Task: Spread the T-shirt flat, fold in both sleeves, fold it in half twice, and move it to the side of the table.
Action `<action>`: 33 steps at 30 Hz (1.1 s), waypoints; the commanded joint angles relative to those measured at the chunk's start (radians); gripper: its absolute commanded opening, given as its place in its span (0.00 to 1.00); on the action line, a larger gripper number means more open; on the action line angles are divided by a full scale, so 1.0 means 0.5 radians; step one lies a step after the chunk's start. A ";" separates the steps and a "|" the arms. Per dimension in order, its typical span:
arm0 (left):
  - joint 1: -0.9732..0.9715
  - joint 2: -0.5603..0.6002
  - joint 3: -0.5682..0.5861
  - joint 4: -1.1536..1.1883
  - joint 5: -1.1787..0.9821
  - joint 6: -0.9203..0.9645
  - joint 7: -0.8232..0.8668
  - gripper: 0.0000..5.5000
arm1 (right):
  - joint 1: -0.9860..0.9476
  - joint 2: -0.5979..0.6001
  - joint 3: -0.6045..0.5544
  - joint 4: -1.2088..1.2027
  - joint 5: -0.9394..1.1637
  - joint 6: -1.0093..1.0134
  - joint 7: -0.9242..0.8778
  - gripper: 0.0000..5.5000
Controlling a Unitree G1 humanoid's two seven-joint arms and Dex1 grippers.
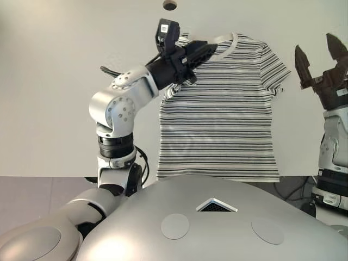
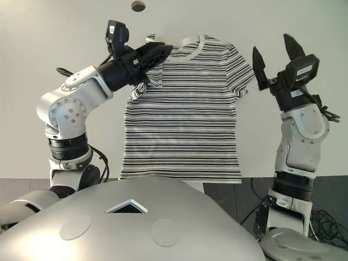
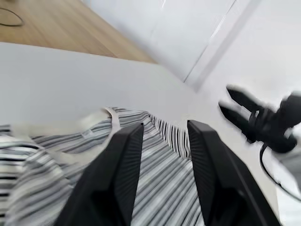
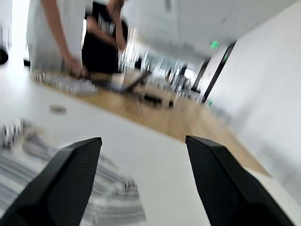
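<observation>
T-shirt: the striped T-shirt [image 2: 182,125] lies flat on the white table [image 2: 49,27], centre frame, collar [image 2: 190,43] to the top, hem at the bottom. It looks spread enough for folding to go on.
Left sleeve: here's the left sleeve [image 2: 138,89], bunched inward at the shirt's upper left. I'd say the first sleeve fold is already made.
Left gripper: the left gripper [image 2: 167,50] is over that shoulder, beside the collar. Its fingers are slightly parted with no cloth pinched between them, so it's probably moving away from the folded sleeve.
Right sleeve: the right sleeve [image 2: 242,76] lies out flat at upper right, not yet folded.
Right gripper: the right gripper [image 2: 272,46] is raised just beside the right sleeve, fingers splayed wide and empty, likely kept clear.
Count: one T-shirt, two sleeves, two grippers with two fingers each, and one dark round disc [image 2: 138,6] at top of frame.
</observation>
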 commanded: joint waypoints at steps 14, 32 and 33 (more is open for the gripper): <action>0.580 0.854 -0.291 0.569 1.254 -2.116 -0.241 0.31 | -0.275 -0.136 -0.081 0.282 0.601 1.731 0.160 0.60; 0.673 0.814 -0.313 0.407 1.186 -2.111 -0.256 0.31 | -0.842 -0.055 -0.030 1.104 0.447 1.644 0.015 0.60; 0.679 0.813 -0.315 0.397 1.187 -2.110 -0.254 0.32 | -0.848 -0.048 -0.019 1.107 0.439 1.635 0.020 0.57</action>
